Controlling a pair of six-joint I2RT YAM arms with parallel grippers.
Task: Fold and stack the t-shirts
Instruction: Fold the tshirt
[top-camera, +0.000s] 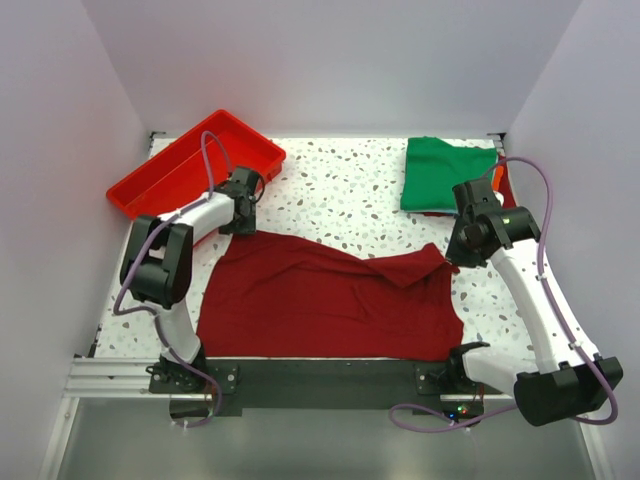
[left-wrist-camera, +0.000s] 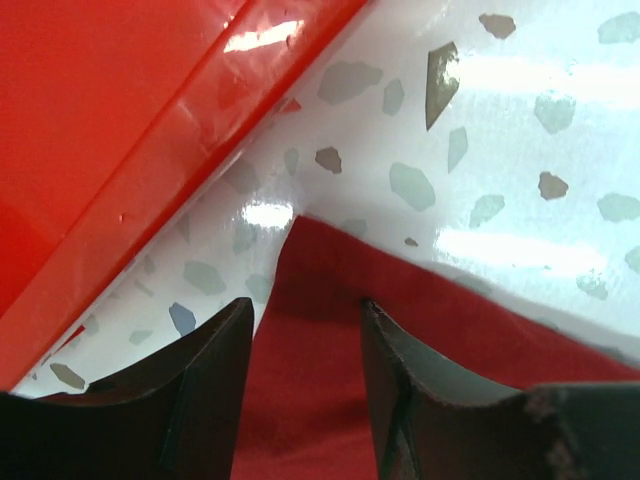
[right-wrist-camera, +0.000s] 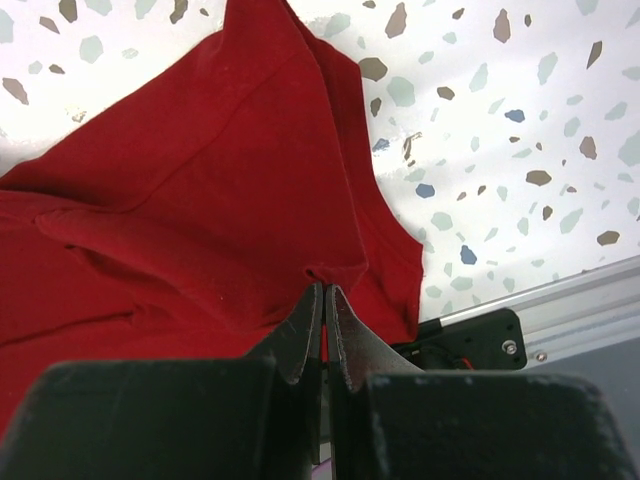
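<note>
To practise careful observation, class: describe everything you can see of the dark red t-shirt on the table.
The dark red t-shirt is soft, matte cloth. It lies mostly flat but wrinkled on the speckled table, near the front edge. Its far right part is bunched into a peak, pinched by the shut right gripper. The open left gripper straddles its far left corner.

The overhead view is bright and evenly lit from above, sharp throughout; shadows on the speckled table (top-camera: 340, 190) are faint and soft; the pale walls (top-camera: 300, 60) look slightly washed. In the left wrist view white glare streaks the glossy table and the red tray (left-wrist-camera: 120, 130); the left gripper's fingers (left-wrist-camera: 200, 390) sit dark and soft-edged. In the right wrist view the maroon t-shirt (right-wrist-camera: 180, 200) shows gentle shading in its folds; the right gripper's fingers (right-wrist-camera: 300, 330) are blurred and shadowed.
</note>
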